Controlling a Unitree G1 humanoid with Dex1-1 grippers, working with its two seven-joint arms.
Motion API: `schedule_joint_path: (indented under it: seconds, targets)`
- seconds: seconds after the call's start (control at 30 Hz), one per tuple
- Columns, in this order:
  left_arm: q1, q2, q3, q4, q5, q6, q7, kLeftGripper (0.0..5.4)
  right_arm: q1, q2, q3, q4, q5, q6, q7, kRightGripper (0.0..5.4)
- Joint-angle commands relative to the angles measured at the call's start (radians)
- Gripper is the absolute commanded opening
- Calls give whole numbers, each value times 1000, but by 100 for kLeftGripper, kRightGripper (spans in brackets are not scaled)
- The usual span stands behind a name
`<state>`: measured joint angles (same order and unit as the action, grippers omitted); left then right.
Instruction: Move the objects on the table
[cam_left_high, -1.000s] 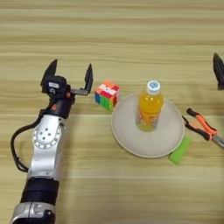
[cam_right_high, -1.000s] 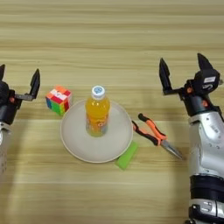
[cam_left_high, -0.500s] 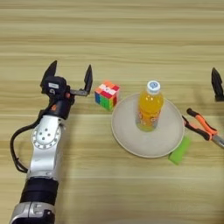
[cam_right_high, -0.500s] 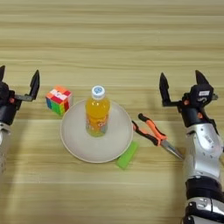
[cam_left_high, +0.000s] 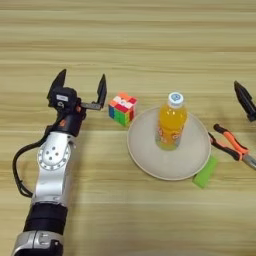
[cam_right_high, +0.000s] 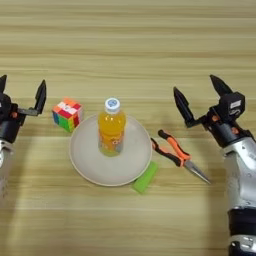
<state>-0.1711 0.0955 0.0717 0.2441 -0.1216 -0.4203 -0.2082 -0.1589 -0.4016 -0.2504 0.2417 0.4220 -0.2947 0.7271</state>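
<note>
Left eye view: table (cam_left_high: 128, 30) stock, both hands spread

We list the bottle (cam_left_high: 171, 121) upright on a plate (cam_left_high: 190, 160), cube (cam_left_high: 122, 108) at its 9 o'clock, green block (cam_left_high: 205, 172) at 4, pliers (cam_right_high: 177, 155) beyond. Left hand (cam_left_high: 80, 87) and right hand (cam_right_high: 201, 97) hold nothing. Risk: bumping the plate could topple the bottle.

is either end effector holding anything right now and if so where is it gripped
Nothing is held. The left end effector is open beside the puzzle cube, and the right end effector is open above the pliers.
</note>
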Motion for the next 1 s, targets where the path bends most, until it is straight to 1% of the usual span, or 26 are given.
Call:
schedule_joint_path:
  seconds: [0.03, 0.17, 0.27, 0.4, 0.53, 0.7, 0.8, 0.87, 0.97, 1.0]
  targets:
    - [1, -2, -5, -13, 5, 1, 0, 540, 31, -52, 16, -53, 10, 53, 62, 539]
    - [6, 2, -4, -32, 0, 4, -5, 540, 50, -56, 21, -64, 8, 70, 89, 539]
    - [2, 5, 3, -30, -6, 7, -5, 540, 82, -70, 42, -92, 12, 88, 140, 539]
    - [1, 2, 0, -23, -3, 6, -6, 540, 128, -110, 67, -147, 25, 125, 224, 539]
    - [0, 1, -2, -24, -2, 7, -6, 540, 185, -166, 94, -222, 40, 187, 315, 539]
    - [0, 1, -1, -22, -2, 6, -6, 540, 247, -215, 133, -294, 39, 243, 388, 539]
    - [-1, 1, -1, -21, -2, 5, -6, 540, 286, -239, 170, -311, -2, 249, 415, 539]
    - [-1, 0, -1, -20, -2, 4, -7, 540, 309, -246, 196, -315, -36, 250, 414, 539]
    - [-1, 0, -2, -21, -3, 4, -7, 540, 338, -257, 241, -328, -121, 272, 368, 539]
    - [-1, 0, -2, -21, -2, 4, -7, 540, 351, -263, 256, -339, -140, 286, 359, 539]
